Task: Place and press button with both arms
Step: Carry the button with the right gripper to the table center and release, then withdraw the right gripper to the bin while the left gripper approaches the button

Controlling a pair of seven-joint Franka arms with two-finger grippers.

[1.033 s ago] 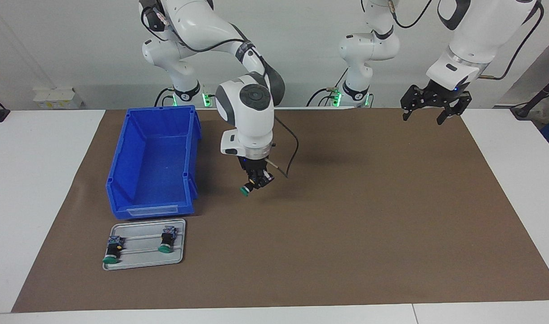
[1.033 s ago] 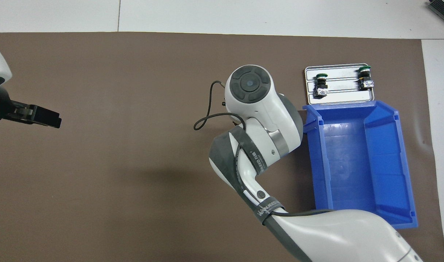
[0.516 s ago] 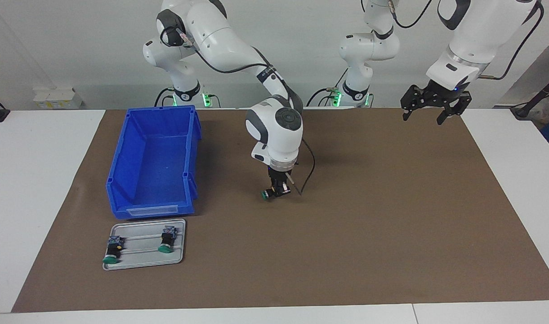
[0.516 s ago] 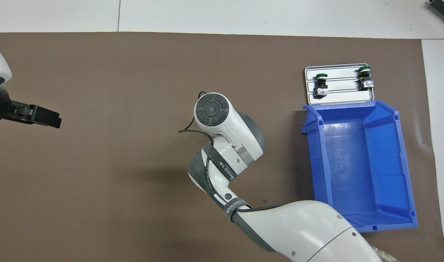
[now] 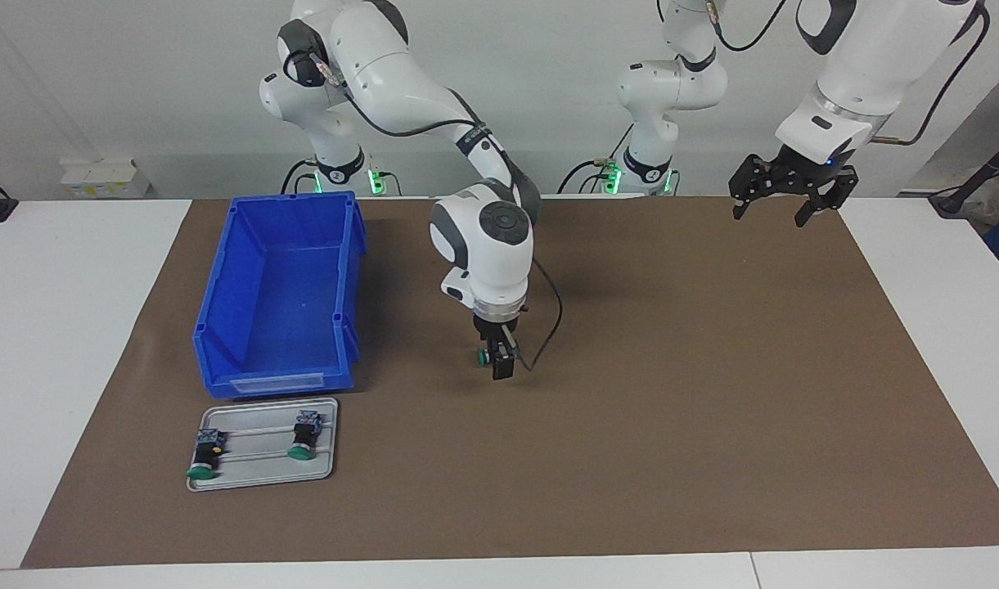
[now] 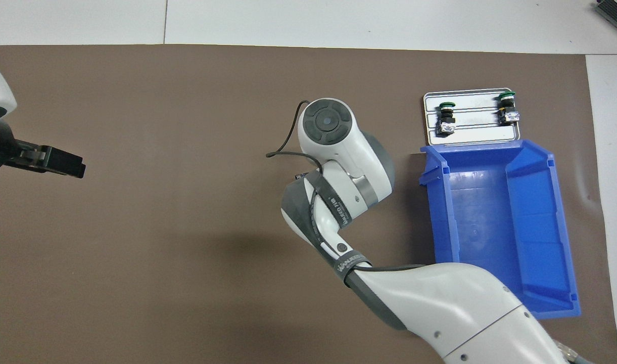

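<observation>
Button shows only facing, at right jaws, state unclear; left jaws spread.

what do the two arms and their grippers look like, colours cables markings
Both arms are glossy white with dark grey joint caps and black cables clipped along them. The right arm wears a black strap with white lettering. The left gripper is black with angular linked fingers; the right gripper is small and black.

In the overhead view the right arm hides its gripper and the button.
</observation>
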